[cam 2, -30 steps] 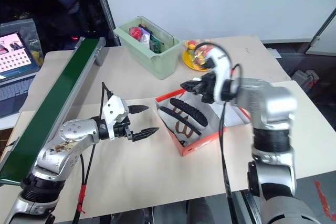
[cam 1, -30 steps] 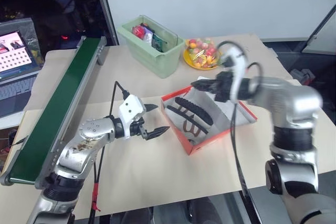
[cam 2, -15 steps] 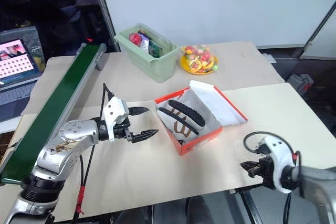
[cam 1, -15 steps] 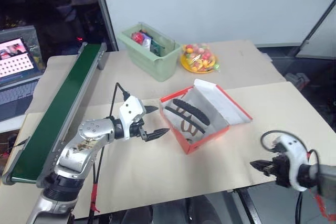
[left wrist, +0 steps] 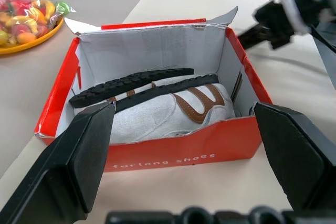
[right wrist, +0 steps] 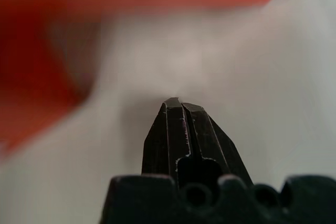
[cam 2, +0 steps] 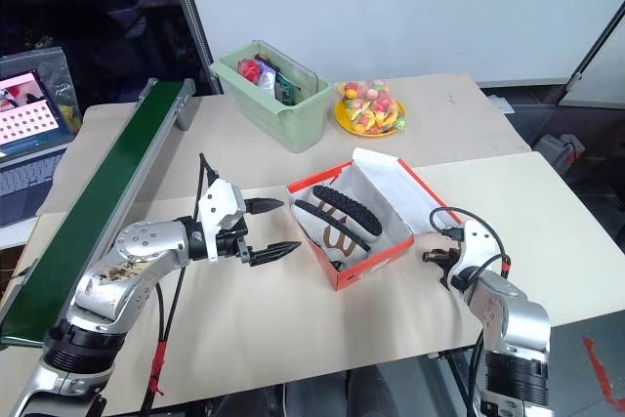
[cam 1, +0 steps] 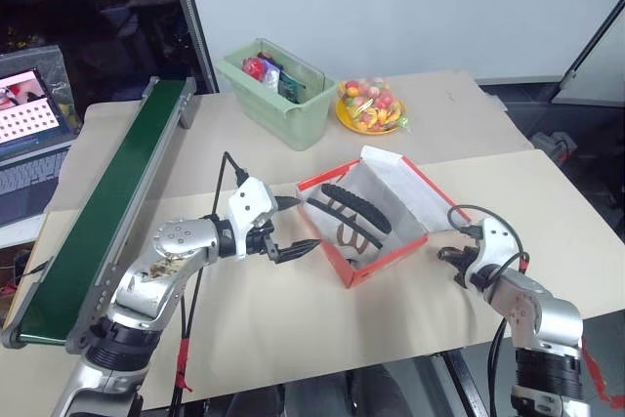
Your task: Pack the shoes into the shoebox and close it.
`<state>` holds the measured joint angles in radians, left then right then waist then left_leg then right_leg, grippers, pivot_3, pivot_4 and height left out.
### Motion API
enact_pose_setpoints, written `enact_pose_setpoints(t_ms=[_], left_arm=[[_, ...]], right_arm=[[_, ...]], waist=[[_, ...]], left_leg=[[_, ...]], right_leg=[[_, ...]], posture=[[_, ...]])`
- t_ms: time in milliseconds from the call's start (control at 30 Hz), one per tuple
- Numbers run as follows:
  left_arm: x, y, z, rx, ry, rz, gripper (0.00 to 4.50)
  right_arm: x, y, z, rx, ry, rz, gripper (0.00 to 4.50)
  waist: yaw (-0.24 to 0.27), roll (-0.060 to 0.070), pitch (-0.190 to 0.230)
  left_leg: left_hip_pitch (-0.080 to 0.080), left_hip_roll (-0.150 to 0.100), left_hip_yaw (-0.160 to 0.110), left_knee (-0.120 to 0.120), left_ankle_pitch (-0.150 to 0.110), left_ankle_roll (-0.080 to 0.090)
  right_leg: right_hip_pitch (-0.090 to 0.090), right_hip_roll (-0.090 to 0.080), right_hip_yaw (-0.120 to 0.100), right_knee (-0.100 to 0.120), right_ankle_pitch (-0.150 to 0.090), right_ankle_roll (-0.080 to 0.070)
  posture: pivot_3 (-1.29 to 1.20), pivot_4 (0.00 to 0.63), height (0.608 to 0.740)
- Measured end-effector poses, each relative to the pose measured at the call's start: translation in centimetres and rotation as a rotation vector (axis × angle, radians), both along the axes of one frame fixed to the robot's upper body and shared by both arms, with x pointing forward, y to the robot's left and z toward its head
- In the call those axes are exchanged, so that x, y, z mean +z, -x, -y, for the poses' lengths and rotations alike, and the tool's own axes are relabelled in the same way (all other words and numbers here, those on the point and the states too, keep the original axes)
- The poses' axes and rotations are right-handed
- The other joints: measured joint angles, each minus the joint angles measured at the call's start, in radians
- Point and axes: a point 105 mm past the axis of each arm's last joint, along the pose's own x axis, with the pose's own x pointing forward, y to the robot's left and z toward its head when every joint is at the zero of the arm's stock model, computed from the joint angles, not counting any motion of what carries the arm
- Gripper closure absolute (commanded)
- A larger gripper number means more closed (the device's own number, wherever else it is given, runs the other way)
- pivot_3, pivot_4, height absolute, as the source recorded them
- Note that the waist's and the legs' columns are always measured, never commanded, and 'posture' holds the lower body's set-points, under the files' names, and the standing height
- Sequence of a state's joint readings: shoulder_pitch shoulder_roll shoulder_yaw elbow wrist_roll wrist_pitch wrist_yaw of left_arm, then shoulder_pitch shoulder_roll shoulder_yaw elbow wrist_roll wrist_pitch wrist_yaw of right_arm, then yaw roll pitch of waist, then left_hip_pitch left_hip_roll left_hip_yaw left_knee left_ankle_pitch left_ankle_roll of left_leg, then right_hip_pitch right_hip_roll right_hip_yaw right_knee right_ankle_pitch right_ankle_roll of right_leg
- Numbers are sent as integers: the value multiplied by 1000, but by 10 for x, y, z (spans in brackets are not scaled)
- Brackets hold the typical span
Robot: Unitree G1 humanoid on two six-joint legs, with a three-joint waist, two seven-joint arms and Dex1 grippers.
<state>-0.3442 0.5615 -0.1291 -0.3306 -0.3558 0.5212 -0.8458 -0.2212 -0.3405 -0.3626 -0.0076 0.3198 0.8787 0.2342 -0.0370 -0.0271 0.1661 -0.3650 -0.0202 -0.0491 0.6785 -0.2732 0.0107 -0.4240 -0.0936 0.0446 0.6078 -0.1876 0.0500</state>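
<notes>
Left eye view: red-orange cardboard shoebox sits open near the middle of the beige counter, its white-lined lid folded back low on the far right side. Both off-white sneakers with brown markings lie inside on their sides, black ridged soles up and toward the lid; they fill the box from end to end.

Left gripper hovers just beside the box's left end, jaws spread wide and holding nothing, pointed at the box. In the left wrist view the box's long red wall with white print lies between the two black fingers.

Right gripper is low over the counter, close to the box's right near corner, apart from it; jaws pressed fully together, empty.

Surroundings: pale green plastic bin with small packets stands behind the box, well apart. Yellow plate of bagged toy fruit just right of the bin. Long green conveyor belt runs along the counter's left side. Laptop screen at far left. Nothing lies between either gripper and the box.
</notes>
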Motion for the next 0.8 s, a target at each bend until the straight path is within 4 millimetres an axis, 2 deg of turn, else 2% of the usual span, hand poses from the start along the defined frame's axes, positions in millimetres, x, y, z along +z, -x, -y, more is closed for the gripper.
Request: enact_pose_setpoints(t_ms=[133,267,467,667,800], left_arm=[[1,-1,0,0,0,1,0],[1,-1,0,-1,-1,4,0],[2,-1,-1,1,-4,6,0],[2,-1,-1,4,-4,7,0],[3,-2,-1,6,-4,10,0]], right_arm=[[1,-13,1,-54,-73,41,4490],[10,-37,-13,-99,-250,123,4490],[47,-68,-30,-127,-524,296,4490],[81,-67,-40,-45,-726,476,4490],[126,-47,-56,173,-817,652,4490]], waist=[[-4,0,0],[-11,1,0],[-8,2,1],[-6,3,2],[-9,5,2]], left_leg=[[0,0,0,0,0,0],[2,1,1,-1,0,1],[1,1,0,-1,-1,1],[-3,1,-1,-1,-1,2],[-3,1,-2,-1,-1,2]], right_leg=[[0,0,1,0,0,0],[0,1,1,1,0,0],[0,1,1,2,0,0],[-4,0,-1,3,0,0],[-4,1,-1,3,0,0]], posture=[[0,150,740],[0,150,740],[0,150,740],[0,150,740],[0,150,740]])
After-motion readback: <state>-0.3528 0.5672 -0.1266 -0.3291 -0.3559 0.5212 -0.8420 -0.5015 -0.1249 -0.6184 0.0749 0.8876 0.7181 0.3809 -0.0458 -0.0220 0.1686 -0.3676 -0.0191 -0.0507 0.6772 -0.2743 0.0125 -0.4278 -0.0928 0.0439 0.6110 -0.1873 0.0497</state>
